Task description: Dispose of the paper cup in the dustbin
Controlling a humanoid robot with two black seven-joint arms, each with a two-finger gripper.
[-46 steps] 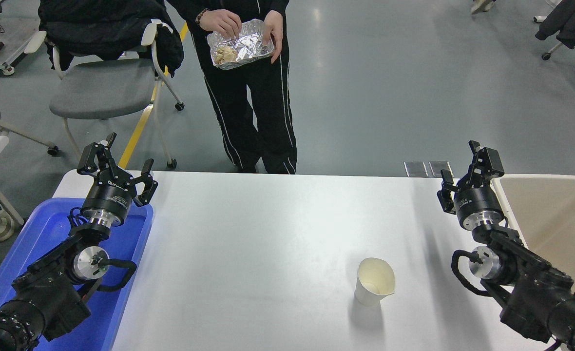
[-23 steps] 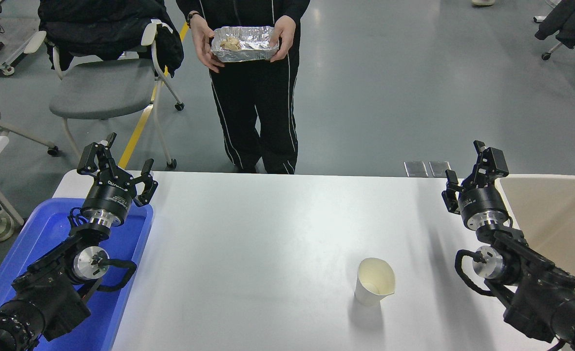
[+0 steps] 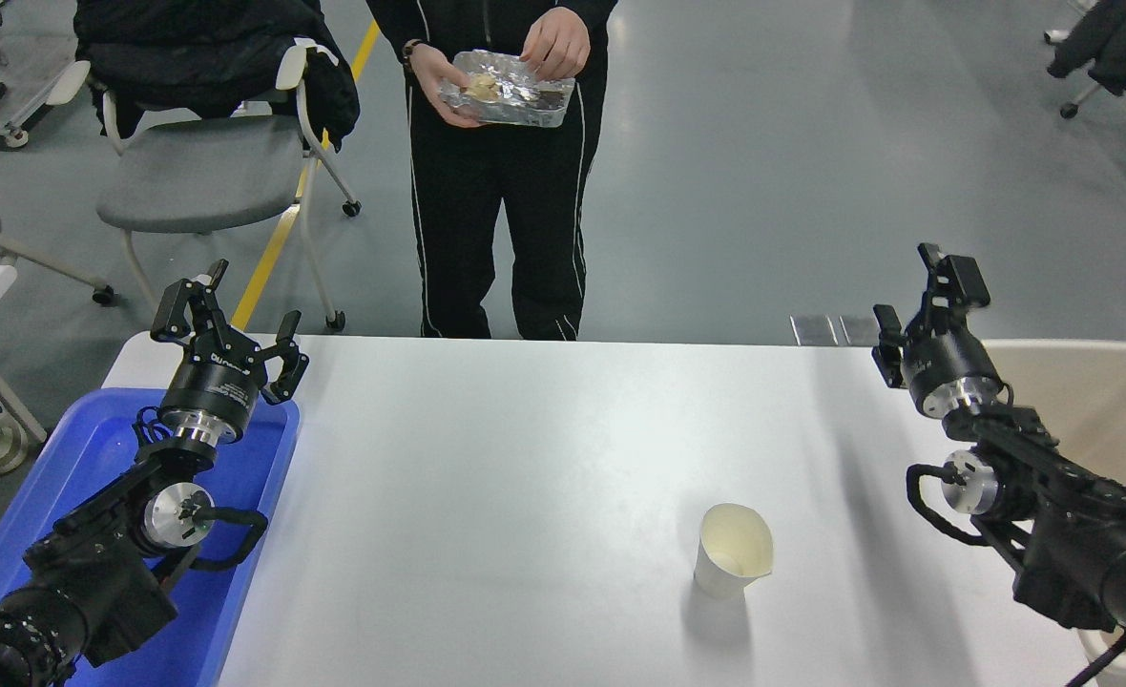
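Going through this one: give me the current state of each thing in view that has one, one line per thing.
paper cup: upright on the table, open end up, free of both grippers.
dustbin: open at the table's right end; no cup seen inside.
right gripper: open, raised beside the dustbin, holding nothing.
left gripper: open, parked over the blue tray.
foil container: held by a person's hand beyond the table.

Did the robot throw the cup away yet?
Not yet. The paper cup stands upright on the white table, untouched. The right gripper is empty, jaws open, raised beside the dustbin, far from the cup. The left gripper is parked over the blue tray. Reaching, grabbing and dropping are all left.
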